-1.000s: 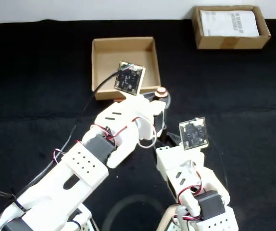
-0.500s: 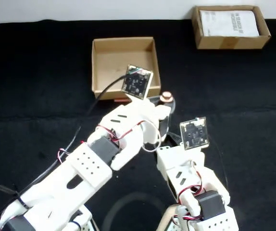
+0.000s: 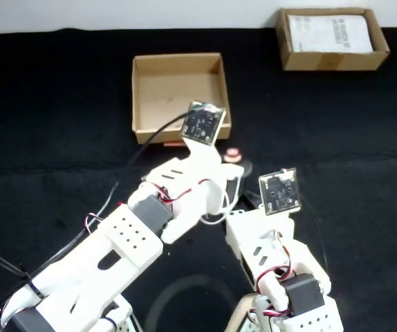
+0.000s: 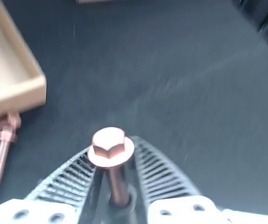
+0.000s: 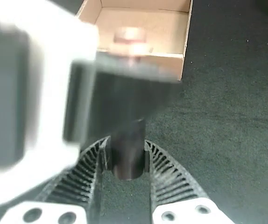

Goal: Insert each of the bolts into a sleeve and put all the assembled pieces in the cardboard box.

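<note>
On the black table (image 3: 60, 173) the cardboard box (image 3: 174, 90) holds no assembled pieces, and 2 spare bolts lie just beside its wall. The left gripper (image 4: 111, 154) is opening around the shank of a copper bolt (image 4: 109, 145), head up, directly over the right gripper (image 5: 126, 149), which clamps the dark sleeve (image 5: 127, 158) upright. Whether the tip has entered the bore is hidden. Likely risk: a slight misalignment catches the bolt on the rim, and pushing tilts the sleeve or slips the bolt free
</note>
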Robot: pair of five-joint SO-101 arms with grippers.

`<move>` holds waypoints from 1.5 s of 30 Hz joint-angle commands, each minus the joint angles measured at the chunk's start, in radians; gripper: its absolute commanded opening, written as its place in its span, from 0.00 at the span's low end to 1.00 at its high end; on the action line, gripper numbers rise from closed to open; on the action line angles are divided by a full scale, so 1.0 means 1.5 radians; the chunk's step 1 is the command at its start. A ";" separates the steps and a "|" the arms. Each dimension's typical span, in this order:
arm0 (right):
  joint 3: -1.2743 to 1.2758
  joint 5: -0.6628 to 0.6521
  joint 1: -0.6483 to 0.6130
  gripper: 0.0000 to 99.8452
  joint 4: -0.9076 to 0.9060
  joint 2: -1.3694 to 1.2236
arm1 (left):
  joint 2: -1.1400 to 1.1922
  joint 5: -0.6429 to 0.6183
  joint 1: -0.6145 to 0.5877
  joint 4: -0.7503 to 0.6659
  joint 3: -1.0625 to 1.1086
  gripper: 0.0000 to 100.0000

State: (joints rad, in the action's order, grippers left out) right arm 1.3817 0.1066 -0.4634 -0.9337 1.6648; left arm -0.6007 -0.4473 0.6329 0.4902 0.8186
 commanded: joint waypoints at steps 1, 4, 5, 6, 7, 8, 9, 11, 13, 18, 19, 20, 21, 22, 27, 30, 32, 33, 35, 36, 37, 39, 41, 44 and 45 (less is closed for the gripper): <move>-0.044 0.004 -0.004 0.01 0.015 0.008 | -0.008 0.000 -0.014 0.100 -0.009 0.24; -0.044 0.004 -0.003 0.01 0.015 0.007 | -0.058 0.003 -0.014 0.152 -0.009 0.25; -0.044 0.004 -0.003 0.01 0.015 0.007 | -0.082 0.004 -0.011 0.166 -0.009 0.25; -0.044 0.004 0.001 0.01 0.015 0.005 | -0.107 0.005 -0.009 0.180 -0.008 0.25; -0.044 0.003 0.009 0.01 0.015 0.003 | -0.133 0.005 -0.008 0.196 -0.007 0.25; -0.044 0.003 0.015 0.01 0.015 0.003 | -0.158 0.005 -0.003 0.217 -0.006 0.25; -0.044 0.003 0.020 0.01 0.015 0.003 | -0.183 0.005 0.010 0.242 -0.004 0.25; -0.046 0.003 0.029 0.01 0.015 0.003 | -0.233 0.005 0.035 0.312 -0.006 0.25; -0.046 0.002 0.034 0.01 0.015 0.002 | -0.288 0.006 0.057 0.379 -0.007 0.25; -0.072 -0.039 0.031 0.01 0.039 -0.002 | -0.419 0.165 0.034 0.474 0.040 0.08; -0.082 -0.047 0.031 0.01 0.053 -0.011 | -0.446 0.195 0.008 0.472 0.056 0.02; -0.096 -0.055 0.031 0.01 0.061 -0.029 | -0.473 0.218 -0.021 0.472 0.072 0.00; -0.115 -0.061 0.031 0.01 0.066 -0.056 | -0.501 0.238 -0.049 0.472 0.091 0.03; -0.140 -0.063 0.031 0.01 0.067 -0.088 | -0.526 0.253 -0.074 0.471 0.107 0.03; -0.302 -0.069 0.032 0.01 0.068 -0.284 | -0.651 0.284 -0.215 0.401 0.209 0.03; -0.398 -0.119 0.030 0.01 0.068 -0.411 | -0.724 0.283 -0.295 0.336 0.289 0.03; -0.463 -0.154 0.030 0.01 0.068 -0.489 | -0.774 0.283 -0.346 0.289 0.345 0.03; -0.495 -0.172 0.030 0.01 0.068 -0.528 | -0.800 0.281 -0.373 0.268 0.375 0.03; -0.558 -0.213 0.030 0.01 0.068 -0.605 | -0.820 0.281 -0.430 0.228 0.422 0.03; -0.588 -0.235 0.030 0.01 0.068 -0.642 | -0.815 0.280 -0.457 0.208 0.442 0.03; -0.618 -0.261 0.030 0.01 0.068 -0.679 | -0.811 0.280 -0.483 0.186 0.464 0.03; -0.677 -0.313 0.030 0.01 0.069 -0.751 | -0.806 0.280 -0.529 0.147 0.516 0.03; -0.738 -0.364 0.031 0.01 0.069 -0.823 | -0.806 0.280 -0.561 0.106 0.577 0.03; -0.834 -0.429 0.033 0.01 0.069 -0.925 | -0.792 0.279 -0.580 0.093 0.585 0.03; -0.868 -0.448 0.034 0.01 0.069 -0.959 | -0.791 0.279 -0.580 0.095 0.586 0.03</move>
State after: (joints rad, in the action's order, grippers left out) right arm 0.2616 -0.4795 -0.4281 -0.8569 0.3376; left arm -1.8021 -0.0269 -0.2171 0.6621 1.6747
